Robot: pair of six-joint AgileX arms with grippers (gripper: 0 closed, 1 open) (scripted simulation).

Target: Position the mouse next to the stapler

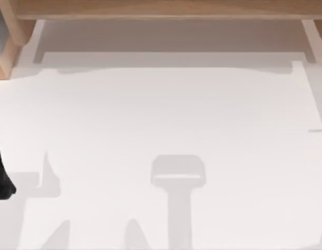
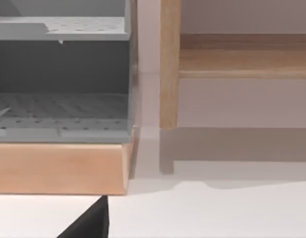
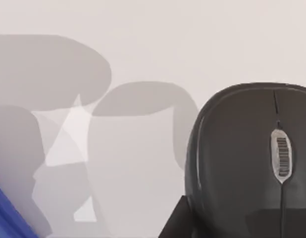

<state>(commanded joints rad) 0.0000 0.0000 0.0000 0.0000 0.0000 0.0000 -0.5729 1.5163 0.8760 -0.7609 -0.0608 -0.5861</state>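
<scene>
The black mouse (image 3: 242, 163) with a silver scroll wheel lies on the white table, close under my right wrist camera. A dark piece (image 3: 174, 223) overlaps its near side; I cannot tell whether it belongs to my right gripper. A blue corner (image 3: 9, 215) shows at the edge of the same view, and I cannot tell whether it is the stapler. My left arm (image 1: 0, 177) shows as a black shape at the table's left edge. A black wedge of my left gripper (image 2: 91, 223) appears in the left wrist view.
A wooden shelf (image 1: 161, 10) runs along the back of the table. A grey perforated rack (image 2: 61, 79) on a wooden base (image 2: 59, 168) stands at the back left, beside a wooden post (image 2: 169, 64). Shadows fall across the white tabletop (image 1: 166, 114).
</scene>
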